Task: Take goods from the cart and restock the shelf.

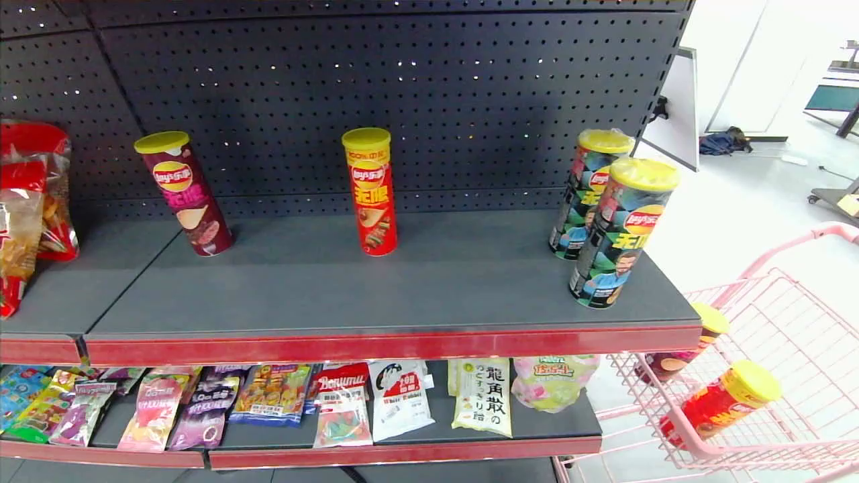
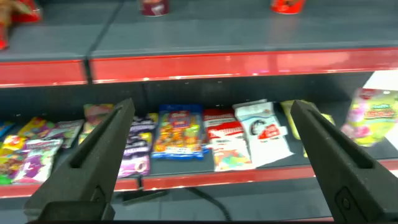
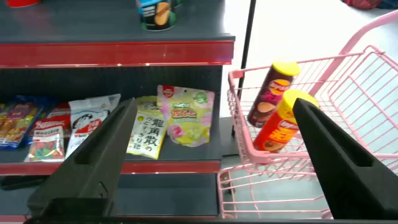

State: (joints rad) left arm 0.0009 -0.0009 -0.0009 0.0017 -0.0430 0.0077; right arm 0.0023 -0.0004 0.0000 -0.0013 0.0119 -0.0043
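**Fig.** Shelf unit w/ cart at its right end; both arms held low in front.

**(a) L gripper** [image 2: 211, 165]: jaws spread wide, nothing between them. Its fingers [image 2: 93, 162] point level at the lower shelf [image 2: 249, 177], beneath the red front edge of the upper shelf [image 2: 249, 62]. A row of snack bags [image 2: 180, 130] stands leaning back on the lower shelf.

**(b) R gripper** [image 3: 214, 165]: jaws likewise wide apart and empty. It faces the shelf's right end, where the pink cart [image 3: 239, 124] stands just beside the unit.

**(c) Goods in cart:** cart maroon can [image 1: 674, 352] and cart red can [image 1: 721, 401] lie tilted side by side against the cart wall nearest the shelf. Both have yellow lids.

**(d) Goods on upper shelf:**
- Shelved maroon can [image 1: 186, 194] stands toward the left.
- Shelved red can [image 1: 371, 194] stands near the centre.
- Two dark cans [image 1: 621, 235] stand at the right end, one just behind the other.
- Red bags [image 1: 30, 194] occupy the next bay to the left.
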